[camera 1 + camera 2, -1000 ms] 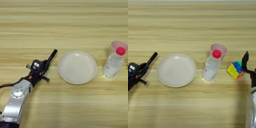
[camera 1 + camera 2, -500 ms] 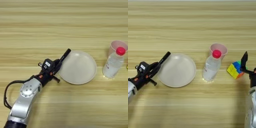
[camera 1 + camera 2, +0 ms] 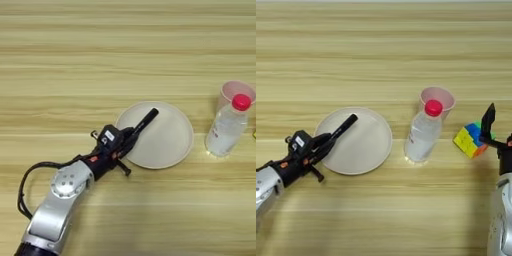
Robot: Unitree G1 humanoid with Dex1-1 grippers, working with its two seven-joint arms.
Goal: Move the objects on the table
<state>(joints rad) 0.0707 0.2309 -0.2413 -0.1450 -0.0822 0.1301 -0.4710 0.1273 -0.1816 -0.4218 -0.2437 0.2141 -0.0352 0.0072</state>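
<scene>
Left of centre, we see the left gripper [image 3: 131, 137] pinching the marker pen [image 3: 144, 121] — light, stiff, slippery — over the plate [image 3: 172, 150]. We judge mid-barrel the best hold; the right gripper [image 3: 490, 131] is spread, we can tell.

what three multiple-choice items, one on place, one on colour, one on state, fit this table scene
1. The slim black marker pen's tip lies over:
A. the round cream plate
B. the pink cup
C. the bare wooden table

2. The clear plastic bottle's cap is:
A. blue
B. red
C. white

3. The left gripper is:
A. open and empty
B. shut on the pen
C. holding the bottle

Key: 1 A, the tip reaches over the plate's rim; 2 B, the cap shows red; 3 B, its black fingers clasp the pen's lower end.
</scene>
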